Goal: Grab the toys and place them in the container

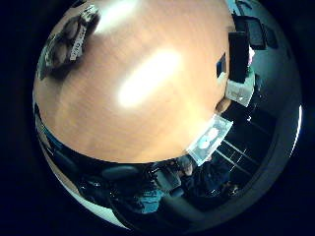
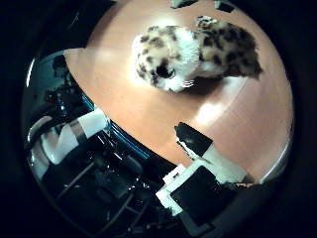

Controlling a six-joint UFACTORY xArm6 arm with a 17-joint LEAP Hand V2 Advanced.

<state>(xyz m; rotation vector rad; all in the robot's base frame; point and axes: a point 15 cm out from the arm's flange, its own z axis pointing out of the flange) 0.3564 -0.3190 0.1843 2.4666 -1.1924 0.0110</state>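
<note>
A plush toy (image 2: 193, 55), white with dark spots, lies on the wooden table (image 2: 129, 99) in the right thumb side palm view. My hand (image 2: 203, 178) hangs above the table, a little away from the toy, and its white and black fingers are relaxed and hold nothing. In the right little finger side palm view mostly the wooden tabletop (image 1: 148, 88) shows. A clear plastic container (image 1: 209, 143) sits at the table's edge.
The table's edge (image 2: 119, 124) runs close by, with dark floor and equipment beyond it. A white and black object (image 2: 69, 139) stands off the table. Dark objects (image 1: 238, 69) lie at the table's far side.
</note>
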